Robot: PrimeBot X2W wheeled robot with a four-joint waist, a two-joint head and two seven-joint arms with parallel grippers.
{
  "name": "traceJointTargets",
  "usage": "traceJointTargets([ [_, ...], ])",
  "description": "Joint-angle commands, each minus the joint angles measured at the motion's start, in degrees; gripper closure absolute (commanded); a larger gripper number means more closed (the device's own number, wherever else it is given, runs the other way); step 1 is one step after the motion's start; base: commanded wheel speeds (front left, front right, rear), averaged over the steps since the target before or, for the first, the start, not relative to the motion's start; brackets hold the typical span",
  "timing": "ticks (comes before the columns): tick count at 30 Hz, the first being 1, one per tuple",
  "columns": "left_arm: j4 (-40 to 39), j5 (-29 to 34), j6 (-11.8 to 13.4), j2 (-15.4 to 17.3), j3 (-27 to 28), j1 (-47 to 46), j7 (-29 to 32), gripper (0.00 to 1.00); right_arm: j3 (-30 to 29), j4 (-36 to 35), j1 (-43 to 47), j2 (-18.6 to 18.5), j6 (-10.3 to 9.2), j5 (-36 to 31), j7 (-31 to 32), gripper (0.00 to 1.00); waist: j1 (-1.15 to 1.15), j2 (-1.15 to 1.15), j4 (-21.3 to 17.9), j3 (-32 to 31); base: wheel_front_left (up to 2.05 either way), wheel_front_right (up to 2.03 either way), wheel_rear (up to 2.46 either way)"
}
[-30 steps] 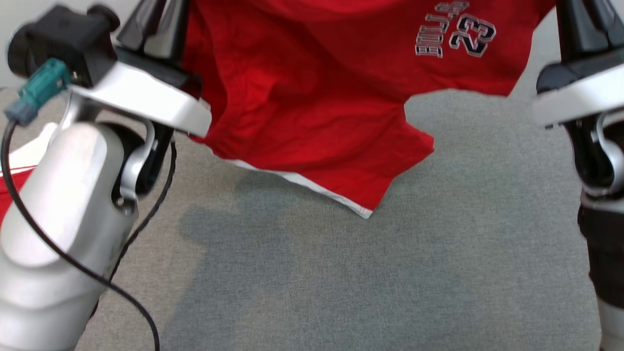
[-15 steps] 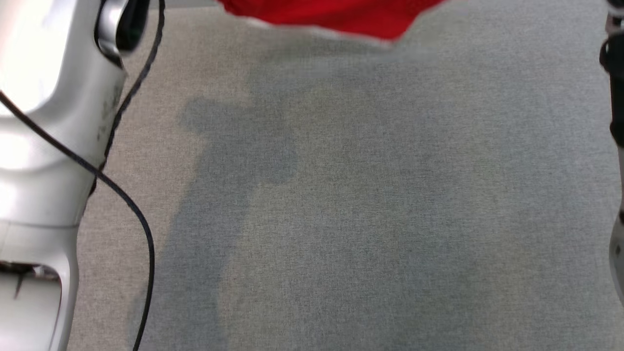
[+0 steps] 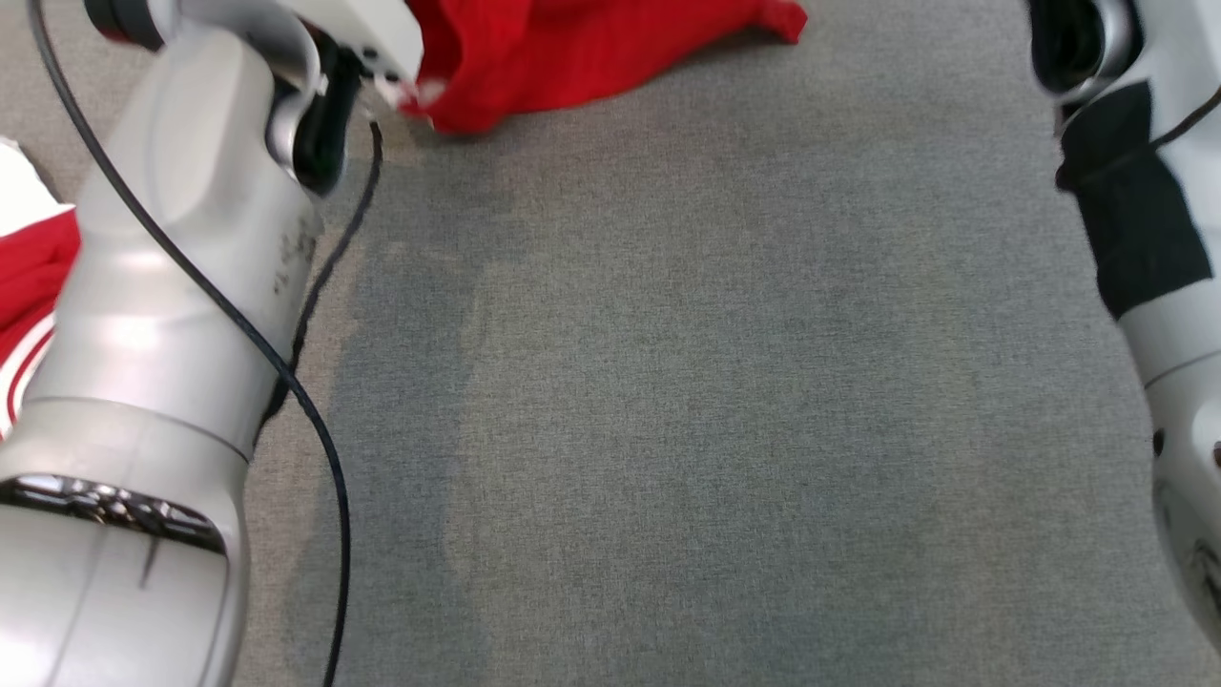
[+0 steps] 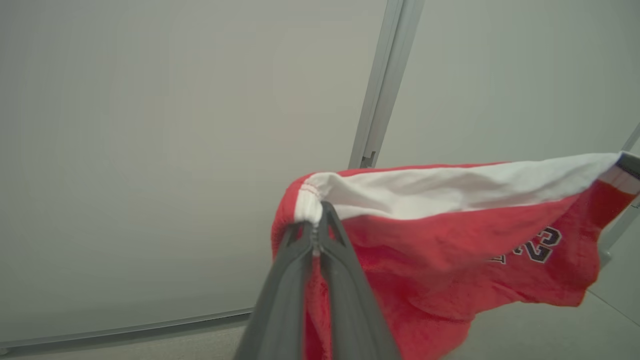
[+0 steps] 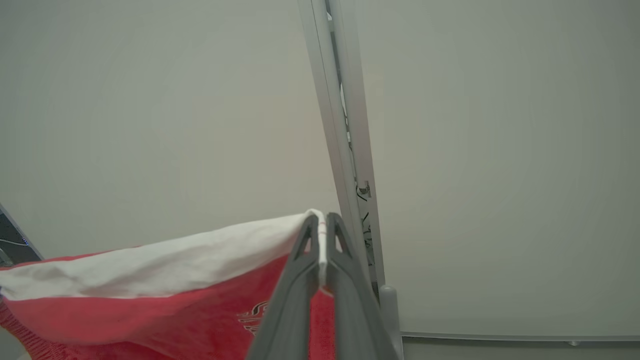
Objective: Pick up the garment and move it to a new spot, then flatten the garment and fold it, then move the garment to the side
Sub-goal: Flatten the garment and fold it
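Item one: left hand [image 4: 316, 220], fingers pressed together, pinching one corner of the white band [image 4: 450, 187] of the garment [image 4: 450, 250]. Item two: right hand [image 5: 322, 222], fingers likewise pressed together, pinching the other end of that band. Item three: the garment itself, red with a white top edge and the number 23 on it, hanging between your two hands with the band stretched almost straight from one pinch to the other and the red body drooping below. In the head view its lower folds lie along the top edge, just beside the left forearm [image 3: 162, 286]; you cannot tell whether the hem touches down. Item four: grey woven surface [image 3: 715, 382], a wide open stretch between the two forearms, running to the bottom edge of the head view. Item five: black cable [image 3: 324, 448], trailing down beside the left forearm over the left part of the surface. Item six: right forearm [image 3: 1164, 286], along the right edge. Item seven: a second red-and-white cloth [image 3: 29, 277], at the far left edge, partly hidden behind the left forearm. Item eight: upright metal post [image 4: 382, 85] and pale wall panel [image 4: 150, 150], behind the garment.
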Motion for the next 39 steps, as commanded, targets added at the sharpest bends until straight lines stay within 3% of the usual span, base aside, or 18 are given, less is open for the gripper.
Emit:
traceJointTargets([
  [1,0.64,-0.61,-0.3,0.09,-0.14,1.23,-0.32,1.0,0.52,0.69,1.64,0.06,0.01,0.73,-0.77,1.0,0.0,0.0,0.07,0.49,0.0,0.0,0.0],
  [6,0.92,-2.79,-0.49,-0.77,-0.87,7.96,-1.07,1.0,3.05,0.9,9.28,-0.13,0.01,4.69,-3.71,1.0,0.0,0.0,0.16,0.04,0.0,0.0,0.0],
  [12,-8.61,-0.56,-0.41,-0.23,1.69,20.59,-1.15,1.0,6.7,-3.33,21.82,-2.1,0.01,8.31,-5.48,1.0,0.0,0.0,0.46,-1.84,0.0,0.0,0.0],
  [20,-22.16,5.38,-0.42,0.31,5.85,39.75,-1.18,1.0,6.21,-17.82,40.49,-5.56,0.01,8.61,-5.58,1.0,0.0,0.0,0.25,-6.55,0.0,0.0,0.0],
  [26,-29.33,8.06,-0.34,2.01,5.88,52.86,-1.17,1.0,3.53,-26.85,53.91,-6.76,0.01,6.55,-5.59,1.0,0.0,0.0,-0.88,-11.07,0.0,0.0,0.0],
  [31,-33.68,8.94,1.24,3.47,5.73,59.98,-1.08,1.0,1.15,-32.57,62.02,-7.51,0.0,3.94,-5.61,1.0,0.0,0.0,-1.11,-13.97,0.0,0.0,0.0],
  [39,-46.21,8.49,5.9,6.22,5.38,71.56,4.99,1.0,-5.95,-46.25,78.24,-4.77,-0.01,-2.16,-3.4,1.0,0.0,0.0,-0.35,-17.8,0.0,0.0,0.0],
])
